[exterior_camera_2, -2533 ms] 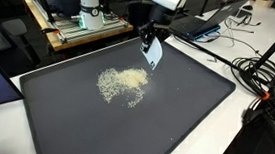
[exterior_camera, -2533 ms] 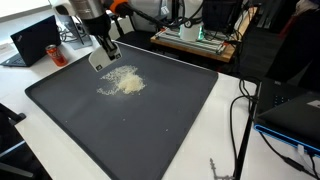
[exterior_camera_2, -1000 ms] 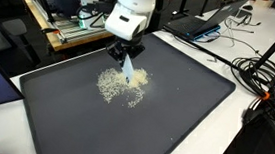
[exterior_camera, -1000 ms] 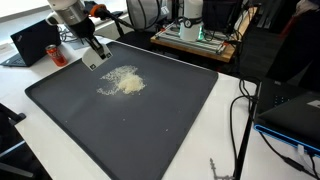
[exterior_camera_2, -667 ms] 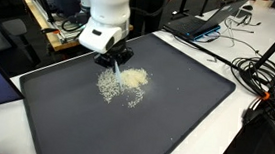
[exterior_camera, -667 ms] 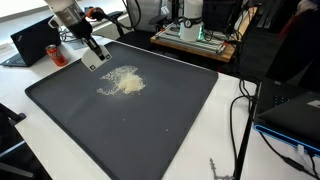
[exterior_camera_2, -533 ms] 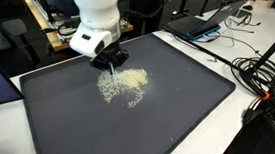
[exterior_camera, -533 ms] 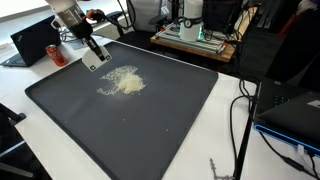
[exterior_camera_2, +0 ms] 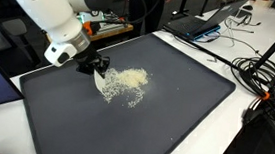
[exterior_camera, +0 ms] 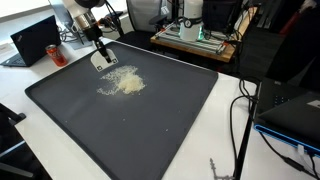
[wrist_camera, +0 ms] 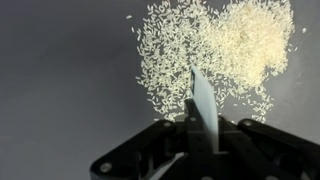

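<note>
A pile of white rice grains (exterior_camera: pixel 122 82) (exterior_camera_2: pixel 127 82) lies on a large black mat (exterior_camera: pixel 150 130) (exterior_camera_2: pixel 163 129). My gripper (exterior_camera: pixel 99 52) (exterior_camera_2: pixel 97 65) is shut on a thin white card (exterior_camera: pixel 101 61) (exterior_camera_2: pixel 101 81), held edge-down. In both exterior views the card hangs at the pile's outer edge, close above the mat. In the wrist view the card (wrist_camera: pixel 203 105) sticks out from between the gripper (wrist_camera: pixel 201 140) fingers, its tip among scattered grains, with the dense rice pile (wrist_camera: pixel 235 45) beyond it to the right.
A laptop (exterior_camera: pixel 35 40) and a red can (exterior_camera: pixel 57 57) sit on the white table past the mat's corner. A wooden cart with electronics (exterior_camera: pixel 195 35) (exterior_camera_2: pixel 82 24) stands behind. Another laptop (exterior_camera_2: pixel 207 23) and cables (exterior_camera_2: pixel 268 78) lie beside the mat.
The arm has lowered the card and moved it sideways to the edge of the rice pile. The pile looks unchanged. The grip stays shut.
</note>
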`<state>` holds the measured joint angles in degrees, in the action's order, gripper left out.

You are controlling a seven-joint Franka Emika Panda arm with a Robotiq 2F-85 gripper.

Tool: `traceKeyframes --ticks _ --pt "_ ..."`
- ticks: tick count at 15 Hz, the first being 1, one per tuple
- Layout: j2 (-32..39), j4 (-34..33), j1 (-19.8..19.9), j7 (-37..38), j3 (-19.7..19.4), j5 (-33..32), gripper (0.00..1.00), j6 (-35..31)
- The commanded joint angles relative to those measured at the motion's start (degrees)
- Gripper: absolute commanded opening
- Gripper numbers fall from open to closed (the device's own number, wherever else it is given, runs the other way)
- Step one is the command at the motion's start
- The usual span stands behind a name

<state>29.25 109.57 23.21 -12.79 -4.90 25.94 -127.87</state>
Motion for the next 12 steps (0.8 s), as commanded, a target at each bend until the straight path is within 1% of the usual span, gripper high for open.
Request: traceKeyframes --ticks 1,5,8,9,10,11,12 --pt "-3.12 7.01 4.66 -6.31 0.93 9.46 0.01 -2.29" --pt "-3.85 11.0 8.98 -16.41 0.51 21.43 0.01 -1.29" --pt "-3.69 12.89 10.72 -23.81 -0.52 29.58 0.01 0.03" --pt "-3.72 13.49 10.73 -25.88 -1.01 31.56 0.01 0.04" --pt "-4.14 14.62 10.18 -28.86 -1.53 32.61 0.01 -0.9" --pt "-1.75 11.57 8.34 -24.69 -3.11 29.91 0.01 -0.14" --pt "-1.68 11.91 8.22 -25.49 -3.56 30.28 0.04 -0.16"
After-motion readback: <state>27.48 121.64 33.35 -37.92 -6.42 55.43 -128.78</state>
